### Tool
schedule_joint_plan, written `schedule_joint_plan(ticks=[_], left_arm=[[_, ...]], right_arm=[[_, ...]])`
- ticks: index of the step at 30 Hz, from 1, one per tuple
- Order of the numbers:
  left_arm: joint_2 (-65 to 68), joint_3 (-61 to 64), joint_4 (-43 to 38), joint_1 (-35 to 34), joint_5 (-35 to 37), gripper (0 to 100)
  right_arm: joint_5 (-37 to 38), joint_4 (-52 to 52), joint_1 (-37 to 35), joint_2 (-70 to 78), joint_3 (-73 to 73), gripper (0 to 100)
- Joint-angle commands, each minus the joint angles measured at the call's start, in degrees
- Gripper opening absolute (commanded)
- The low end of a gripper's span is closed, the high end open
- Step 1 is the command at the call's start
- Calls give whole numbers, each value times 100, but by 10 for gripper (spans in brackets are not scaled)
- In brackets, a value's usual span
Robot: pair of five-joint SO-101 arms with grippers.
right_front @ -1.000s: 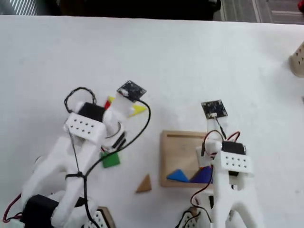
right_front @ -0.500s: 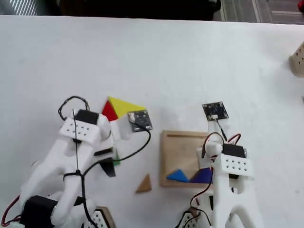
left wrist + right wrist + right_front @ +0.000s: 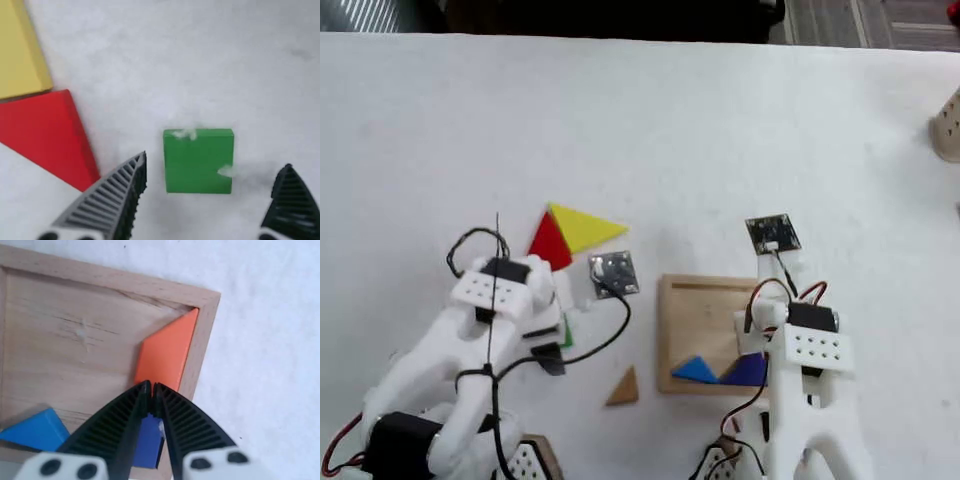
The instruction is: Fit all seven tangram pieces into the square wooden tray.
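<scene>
1. The green square lies flat on the table, outside the tray. The red triangle is near it, with the yellow triangle just beyond that.
2. My left fingers are spread wide, with the square between them. It sits closer to one tip than the other.
3. To do this pick well, I would centre the square between the tips first, so that closing does not shove it sideways.
4. I would keep the pads parallel to two opposite edges. A corner grip would probably let the square twist.
5. I would also watch the finger nearest the red triangle, since it could nudge that piece on the way down.
6. The tray holds three pieces:
   - an orange piece tucked against a corner;
   - a light blue triangle;
   - a dark blue piece beside it.
7. Much of the tray floor is bare wood, so I judge there is room for the square.
8. My right fingers are clenched together with nothing between them. They hang over the tray by the orange piece.
9. A tan triangle lies on the table just outside the tray.
</scene>
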Motion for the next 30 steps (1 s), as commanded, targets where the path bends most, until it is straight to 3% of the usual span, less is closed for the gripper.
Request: schedule_joint_plan(ticks=[1, 8, 12, 18, 25, 30], left_arm=[[-13, 9, -360, 119, 536, 377], [22, -114, -396, 75, 615, 377], [690, -598, -343, 22, 633, 377], [1754, -1547, 316, -57, 633, 378], [1736, -1451, 492, -101, 633, 373], [1288, -941, 510, -198, 598, 269]], right_arm=[[62, -84, 13, -110, -26, 20], [62, -84, 13, -110, -26, 20], [62, -84, 13, -110, -26, 20], [62, -84, 31, -119, -26, 19], [70, -84, 40, -154, -26, 19], [70, -84, 40, -154, -26, 19]])
